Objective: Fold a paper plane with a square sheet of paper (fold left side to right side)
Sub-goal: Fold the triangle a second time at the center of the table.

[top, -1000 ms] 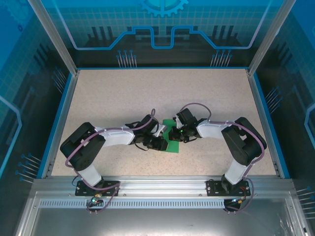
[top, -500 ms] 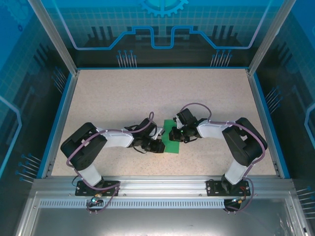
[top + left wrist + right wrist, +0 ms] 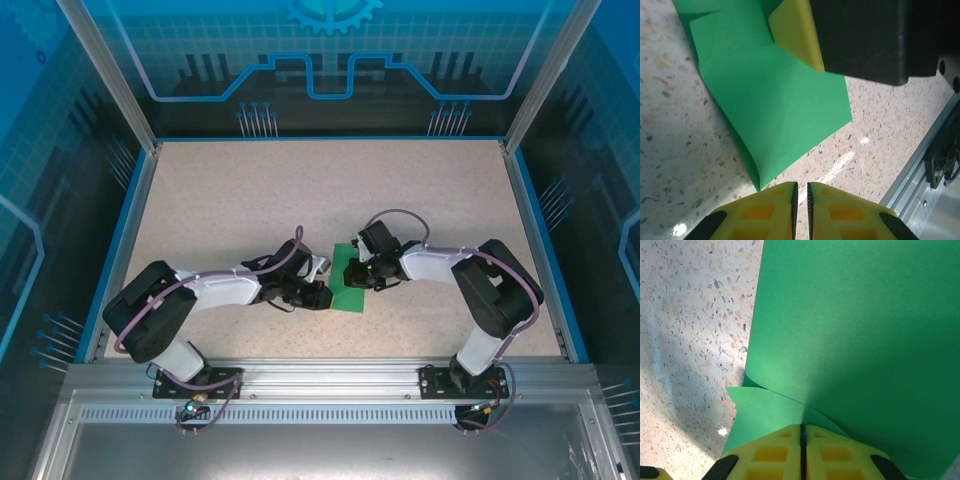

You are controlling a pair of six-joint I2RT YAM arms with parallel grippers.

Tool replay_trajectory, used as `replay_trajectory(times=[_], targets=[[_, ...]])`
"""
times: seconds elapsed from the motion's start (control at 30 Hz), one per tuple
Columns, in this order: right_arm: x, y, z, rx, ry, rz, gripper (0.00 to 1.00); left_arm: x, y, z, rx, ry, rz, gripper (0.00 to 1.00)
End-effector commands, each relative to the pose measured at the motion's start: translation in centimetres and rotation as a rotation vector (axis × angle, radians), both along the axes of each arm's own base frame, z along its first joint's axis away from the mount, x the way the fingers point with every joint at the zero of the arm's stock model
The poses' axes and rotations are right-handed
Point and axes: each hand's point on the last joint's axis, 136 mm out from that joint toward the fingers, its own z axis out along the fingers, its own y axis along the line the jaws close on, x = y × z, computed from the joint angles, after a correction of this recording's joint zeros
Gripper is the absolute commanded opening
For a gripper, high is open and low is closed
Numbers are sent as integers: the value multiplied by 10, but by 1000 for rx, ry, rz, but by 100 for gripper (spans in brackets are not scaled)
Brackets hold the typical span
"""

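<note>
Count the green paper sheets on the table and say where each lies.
1. The sheet, partly folded, lies mid-table between the two grippers; the right gripper is shut on its edge. Any sheet beneath it would be hidden.

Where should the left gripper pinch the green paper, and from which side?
Take the green paper at its near free corner, just ahead of the left gripper, coming in low from the left. That edge curls up off the table, so a finger can probably slip under. The right gripper is shut on the opposite edge.
</note>
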Motion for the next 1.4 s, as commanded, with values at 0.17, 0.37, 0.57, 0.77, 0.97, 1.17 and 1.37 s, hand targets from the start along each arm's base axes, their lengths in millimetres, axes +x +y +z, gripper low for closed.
replay_trajectory(times=[0.17, 0.37, 0.57, 0.77, 0.97, 1.17, 1.37], targets=[[-17, -13, -12, -84, 56, 9, 9, 11, 3, -25, 82, 38, 29, 17], [-15, -13, -4, -78, 28, 27, 9, 9, 17, -42, 156, 53, 67, 12], [-16, -2, 21, -8, -33, 110, 9, 0, 21, -52, 158, 83, 67, 9], [-32, 14, 29, 25, -9, 191, 8, -3, 23, -57, 163, 91, 64, 7], [-33, 33, 23, 10, 10, 226, 8, -2, 22, -61, 169, 98, 63, 6], [-34, 38, 14, -27, 32, 247, 8, -1, 22, -63, 175, 97, 64, 6], [-40, 28, 1, -85, 67, 248, 8, -1, 24, -65, 189, 104, 67, 6]])
